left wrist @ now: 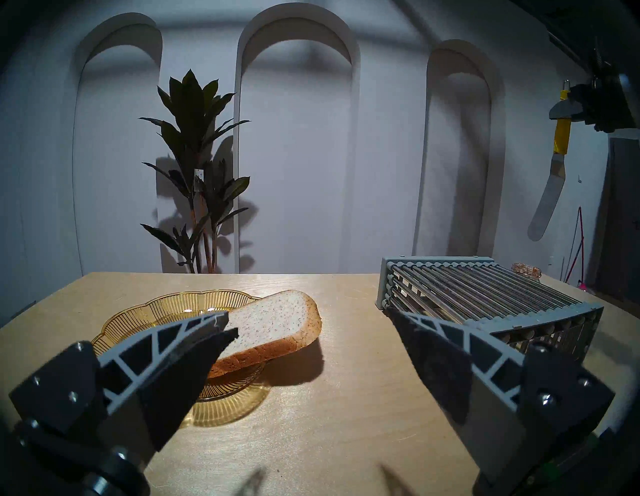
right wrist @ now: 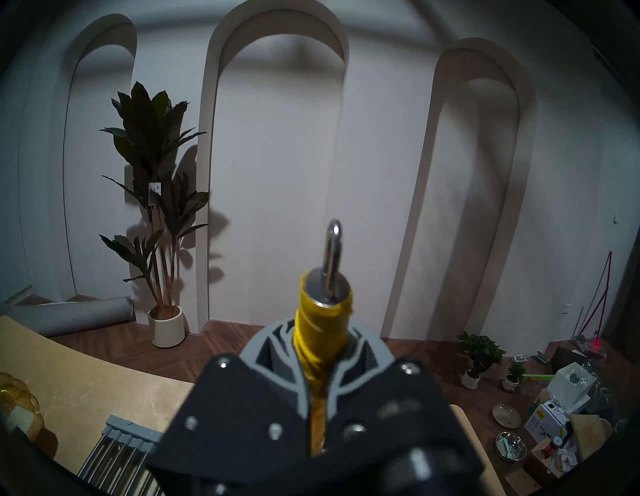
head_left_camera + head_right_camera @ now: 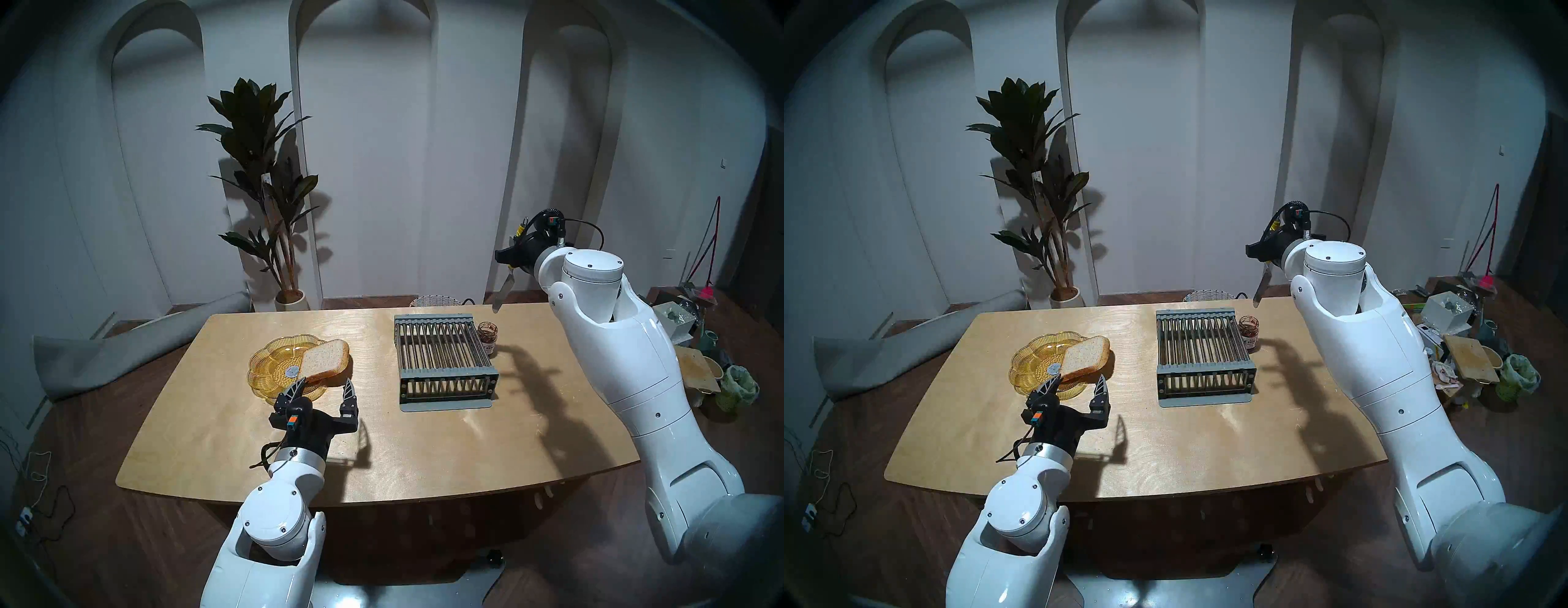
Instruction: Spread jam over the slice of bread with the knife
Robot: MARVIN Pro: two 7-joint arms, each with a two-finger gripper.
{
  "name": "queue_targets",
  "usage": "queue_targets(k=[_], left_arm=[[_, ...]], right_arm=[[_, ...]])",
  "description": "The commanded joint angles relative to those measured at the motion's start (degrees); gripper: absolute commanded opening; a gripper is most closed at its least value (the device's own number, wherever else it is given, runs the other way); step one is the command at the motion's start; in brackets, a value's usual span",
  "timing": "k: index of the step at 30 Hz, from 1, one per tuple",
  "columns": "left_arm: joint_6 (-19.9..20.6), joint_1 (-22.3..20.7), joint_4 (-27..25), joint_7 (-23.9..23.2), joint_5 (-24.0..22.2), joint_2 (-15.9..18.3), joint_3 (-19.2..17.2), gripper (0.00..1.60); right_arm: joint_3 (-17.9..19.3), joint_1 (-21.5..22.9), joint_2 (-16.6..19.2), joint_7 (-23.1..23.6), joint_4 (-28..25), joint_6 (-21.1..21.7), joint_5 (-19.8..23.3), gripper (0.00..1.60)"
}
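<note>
My right jaws point(image 2: 320, 377) are clamped on the knife point(image 1: 550, 166), gripping its chunky yellow handle, which looks wrapped in ridged tape. A steel ring stands up from the handle's flat metal end, above the jaws. Below them the flat grey blade hangs down, smooth, with a rounded tip, clear of the bench point(image 3: 237, 441) and tilted a little. From my right wrist the blade is hidden behind my own black housing.

Below the blade tip and a little toward me stands the jam point(image 3: 488, 335), dark red in a small clear glass jar with a label I cannot read. In the left wrist view only its rim peeps over the rack point(image 3: 443, 361), a grey frame crossed by thin metal rods that stands just beside the jar.

My left jaws point(image 3: 324, 388) are spread wide and hold nothing. Their fingers point(image 1: 162, 350) are ribbed grey lattice with dark, rough pads. The slice of bread point(image 3: 324, 361) lies just ahead of them: thick, pale and speckled, with a golden-brown crust. It rests tilted on the edge of a scalloped amber glass plate point(image 3: 271, 356), partly overhanging it. One finger covers the slice's near corner. A small round grey thing on the plate is too small to make out.
</note>
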Motion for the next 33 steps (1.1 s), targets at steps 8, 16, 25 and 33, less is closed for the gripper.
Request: queue_targets(k=[8, 16, 25, 33], left_arm=[[-0.7, -0.8, -0.8, 0.4, -0.6, -0.1, -0.4, 1.6], [-1.3, -0.5, -0.6, 0.0, -1.7, 0.2, -1.1, 1.6], [-1.7, 0.1, -0.7, -0.4, -2.3, 0.4, -1.7, 1.6], [-1.9, 0.3, -0.7, -0.4, -2.6, 0.3, -1.8, 1.6]], right_arm=[[-3.2, 0.3, -0.8, -1.3, -1.4, -3.1, -3.5, 0.0], [-4.9, -0.3, -1.1, -3.0, -1.4, -3.6, -5.1, 0.0], [-6.5, -1.2, -1.4, -4.4, -1.6, -3.9, -6.0, 0.0], [-7.9, -1.6, -1.3, -5.2, -0.7, -4.7, -7.1, 0.0]])
